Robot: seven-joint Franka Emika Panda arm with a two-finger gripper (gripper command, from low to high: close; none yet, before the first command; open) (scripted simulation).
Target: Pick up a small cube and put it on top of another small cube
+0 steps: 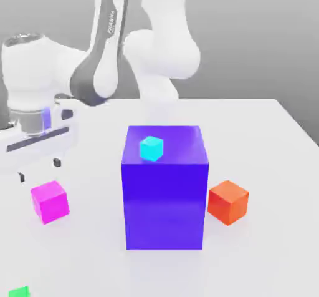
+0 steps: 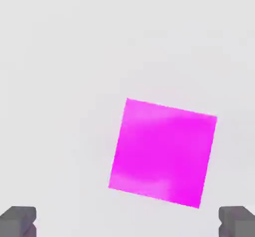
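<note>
The small magenta-pink cube [image 1: 50,201] rests on the white table toward the exterior view's left. My gripper [image 1: 39,170] hovers just above and slightly behind it, open, with nothing between its fingers. In the hand view the same cube [image 2: 163,152] lies below the hand, turned a little askew, and the two dark fingertips [image 2: 17,221] stand wide apart around the gripper's middle [image 2: 127,223], off to one side of the cube. An orange cube [image 1: 228,202] of about the same size sits on the table at the exterior view's right.
A tall blue-violet block [image 1: 165,189] stands between the magenta and orange cubes, with a tiny cyan cube [image 1: 151,148] on its top. A small green object [image 1: 19,291] peeks in at the near left corner. The table [image 1: 268,133] edge runs along the right.
</note>
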